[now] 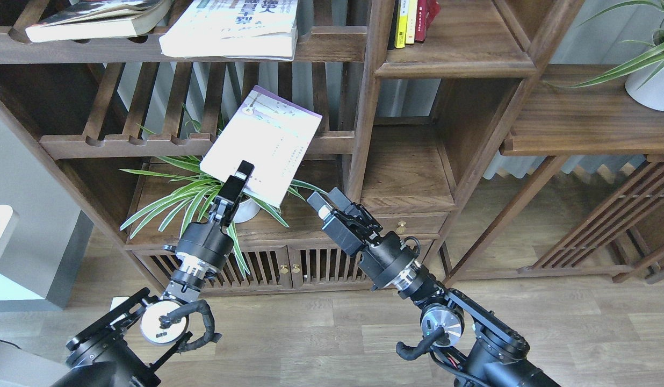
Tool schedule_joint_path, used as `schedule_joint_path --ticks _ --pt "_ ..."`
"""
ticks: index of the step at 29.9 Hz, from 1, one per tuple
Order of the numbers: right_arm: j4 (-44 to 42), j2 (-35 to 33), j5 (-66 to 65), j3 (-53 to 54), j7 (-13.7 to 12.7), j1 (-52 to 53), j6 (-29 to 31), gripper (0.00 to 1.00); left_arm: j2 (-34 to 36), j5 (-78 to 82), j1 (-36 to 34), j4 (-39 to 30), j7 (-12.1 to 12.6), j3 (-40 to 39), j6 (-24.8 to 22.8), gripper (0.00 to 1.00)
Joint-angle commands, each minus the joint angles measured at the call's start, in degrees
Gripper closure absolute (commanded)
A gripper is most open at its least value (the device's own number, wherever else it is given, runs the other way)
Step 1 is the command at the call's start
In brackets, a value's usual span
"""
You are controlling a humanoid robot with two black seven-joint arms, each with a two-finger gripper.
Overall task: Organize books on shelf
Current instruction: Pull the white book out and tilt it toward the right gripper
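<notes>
One lavender-white book (267,142), print unreadable, pinched by left fingers (240,174).

the left arm reaches up from the lower left, its wrist angled up and to the right, and the left gripper (242,174) has its two fingers clamped together at the tip. the right arm rises from the lower right and tilts up-left, with the right gripper (326,200) showing its two fingers parted, holding nothing.
</notes>
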Motion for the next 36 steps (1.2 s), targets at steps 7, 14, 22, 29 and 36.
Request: schedule_joint_path --ticks 7,14,22,29,36 --pt "-0.41 0.02 -0.02 -0.02 -0.05 0.09 0.00 0.00 -2.66 0.06 -0.06 -1.18 0.19 2.00 0.00 1.00" --pt "-1.29 0.02 -0.02 -0.02 -0.13 0.18 0.00 0.00 -2.66 0.06 -0.06 -1.97 0.28 7.35 0.00 1.00" --pt "-2.17 0.02 0.24 -0.02 -0.57 0.71 0.00 0.00 -1.43 0.15 -0.06 -2.68 0.36 9.12 0.00 1.00" --pt "-2.35 0.02 0.24 -0.02 -0.84 0.44 0.00 0.00 3.22 0.06 0.03 -3.03 0.28 4.38 0.00 1.00" --pt "-3.23 0.02 0.33 -0.11 -1.19 0.71 0.00 0.00 7.80 -0.64 2.05 -7.68 -0.25 3.58 0.00 1.00"
